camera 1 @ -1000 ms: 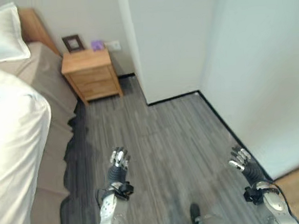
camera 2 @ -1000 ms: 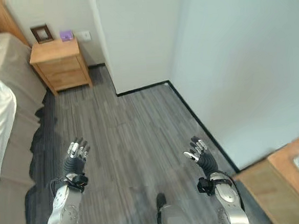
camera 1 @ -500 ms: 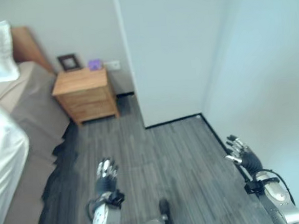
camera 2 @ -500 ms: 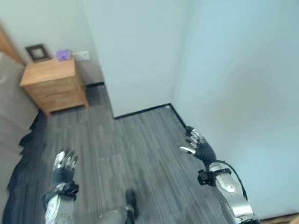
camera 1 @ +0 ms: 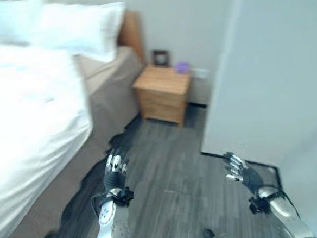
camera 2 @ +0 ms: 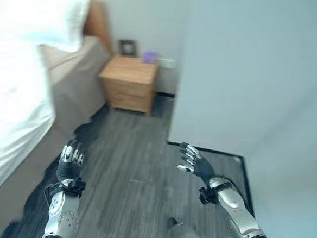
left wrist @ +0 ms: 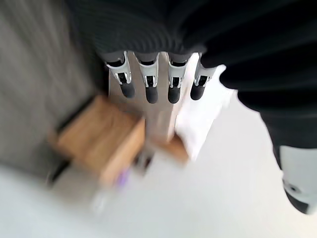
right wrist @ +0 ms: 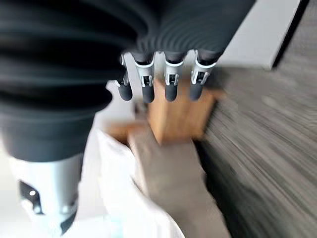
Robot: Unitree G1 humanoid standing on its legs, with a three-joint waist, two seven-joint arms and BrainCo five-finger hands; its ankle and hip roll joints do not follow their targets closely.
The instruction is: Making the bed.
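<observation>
The bed [camera 1: 100,96] fills the left, its side covered by a taupe sheet. A white duvet [camera 1: 28,117] lies spread out on top and hangs over the near edge. White pillows [camera 1: 79,29] rest against the wooden headboard [camera 1: 132,28]. My left hand [camera 1: 114,171] hovers open over the floor, just off the bed's side. Also open, my right hand [camera 1: 237,170] is held above the floor further right. Both hold nothing; the fingers [left wrist: 148,82] and the right fingers [right wrist: 168,82] are straight.
A wooden nightstand [camera 1: 163,94] stands beside the bed's head, with a small picture frame [camera 1: 161,57] and a purple thing [camera 1: 183,67] on it. A white wall corner [camera 1: 264,73] juts in on the right. Grey wood floor [camera 1: 174,194] lies between bed and wall.
The camera has swung left, bringing the bed, duvet and pillows far more into view. Both hands stay open and empty over the floor.
</observation>
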